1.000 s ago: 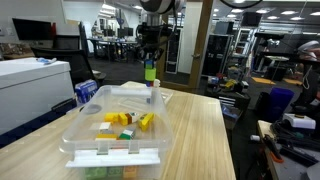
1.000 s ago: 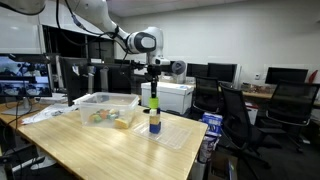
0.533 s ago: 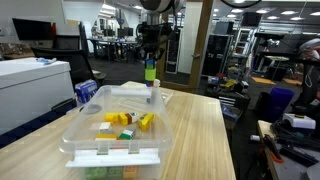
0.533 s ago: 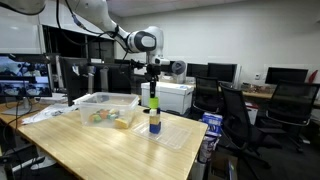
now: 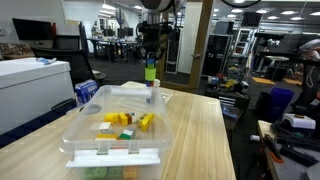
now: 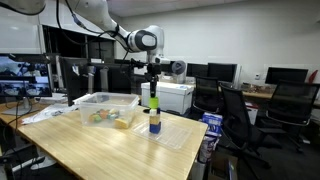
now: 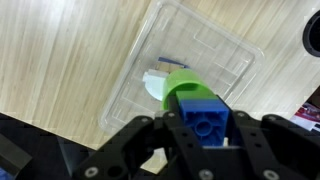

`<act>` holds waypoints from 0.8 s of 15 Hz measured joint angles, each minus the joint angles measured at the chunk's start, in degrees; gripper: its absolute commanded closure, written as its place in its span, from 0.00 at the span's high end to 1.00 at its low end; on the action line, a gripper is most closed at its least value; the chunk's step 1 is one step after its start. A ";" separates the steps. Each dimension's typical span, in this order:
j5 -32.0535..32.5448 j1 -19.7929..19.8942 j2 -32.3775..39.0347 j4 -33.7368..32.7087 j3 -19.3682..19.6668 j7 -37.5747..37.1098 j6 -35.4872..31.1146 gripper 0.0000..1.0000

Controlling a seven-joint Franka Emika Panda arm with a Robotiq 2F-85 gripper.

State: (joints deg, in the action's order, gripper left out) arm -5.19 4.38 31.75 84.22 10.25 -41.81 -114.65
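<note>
My gripper [image 5: 150, 58] hangs above the far end of the wooden table [image 5: 200, 130] and is shut on a blue brick [image 7: 205, 115] with a green round piece [image 7: 184, 84] at its lower end. The held stack also shows in both exterior views [image 5: 150, 72] [image 6: 153, 95]. Right under it a small white piece [image 7: 155, 84] sits on a short stack on a clear plastic lid [image 7: 200, 50] that lies flat on the table. In an exterior view the small upright stack [image 6: 154, 122] stands on the lid [image 6: 172, 134] below the held brick, with no visible gap between them.
A clear plastic bin [image 5: 80, 135] [image 6: 105, 100] with several coloured bricks [image 5: 125, 120] stands on the table next to the lid. Office chairs [image 6: 240, 115], desks and monitors surround the table. A blue box [image 5: 86, 92] sits beyond the table edge.
</note>
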 measured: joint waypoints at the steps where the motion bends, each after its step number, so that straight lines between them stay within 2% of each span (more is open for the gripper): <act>1: 0.00 0.00 0.00 0.00 0.06 -0.18 0.19 0.11; 12: 0.11 0.00 0.00 0.00 0.75 -0.68 0.64 0.11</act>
State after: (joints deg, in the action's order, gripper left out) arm -5.08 4.38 31.75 84.22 11.00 -42.49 -114.01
